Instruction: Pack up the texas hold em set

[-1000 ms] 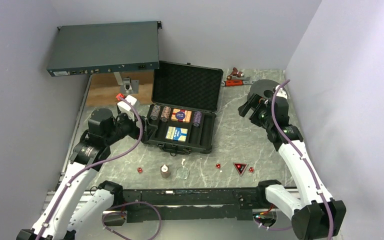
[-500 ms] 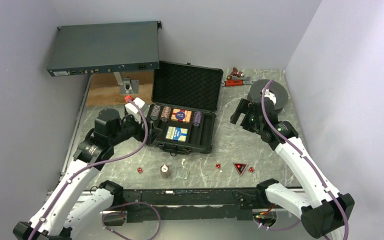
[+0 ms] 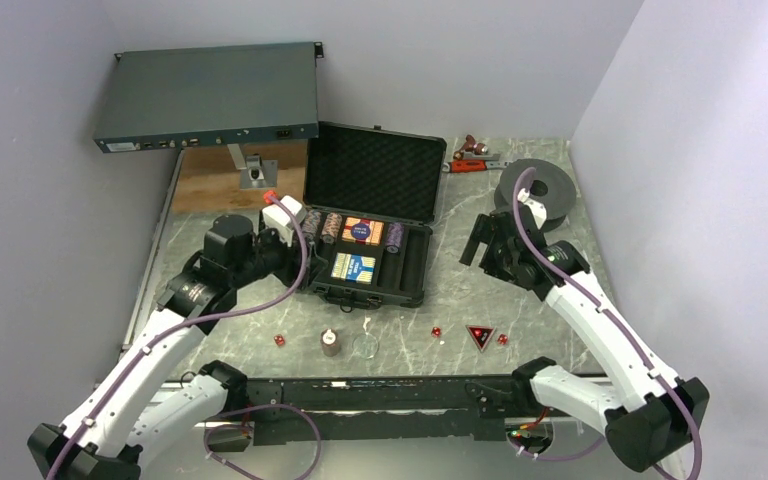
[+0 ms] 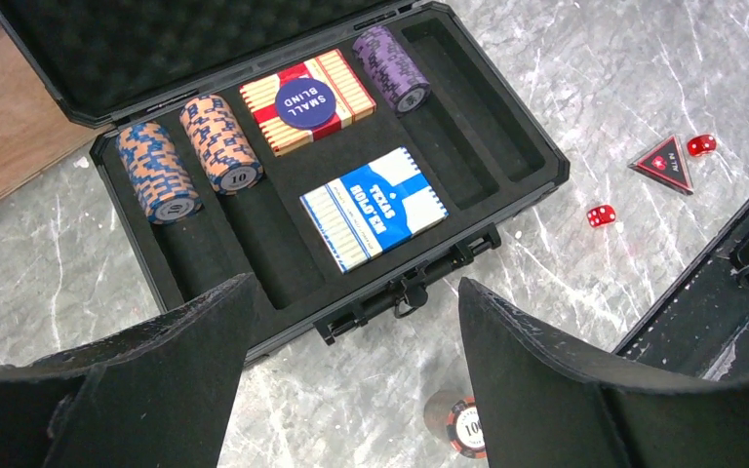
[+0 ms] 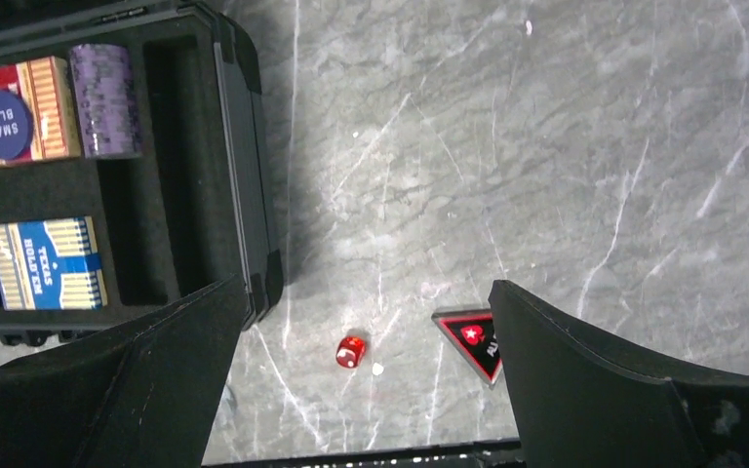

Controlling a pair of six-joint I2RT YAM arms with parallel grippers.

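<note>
The black case (image 3: 412, 275) lies open mid-table with its foam lid (image 3: 375, 172) raised. It holds a blue chip stack (image 4: 159, 175), an orange one (image 4: 220, 141), a purple one (image 4: 391, 66), a red deck (image 4: 307, 100) and a blue deck (image 4: 374, 208). On the marble in front lie a small chip stack (image 3: 330, 343), the triangular marker (image 3: 479, 336) and three red dice, one being the die (image 5: 350, 351). My left gripper (image 3: 298, 252) hovers open over the case's left front edge. My right gripper (image 3: 475, 243) hangs open right of the case, above the die and marker (image 5: 476, 336).
A grey-blue rack unit (image 3: 210, 95) stands raised at the back left over a wooden board (image 3: 225, 182). A black spool (image 3: 540, 188) and a red tool (image 3: 472, 160) lie at the back right. A clear round dish (image 3: 365, 346) sits beside the chip stack. A black rail (image 3: 390, 395) runs along the front.
My left arm has moved only a little, its jaws slightly narrower. My right arm has come away from the spool, leftward and nearer, toward the case's right side.
</note>
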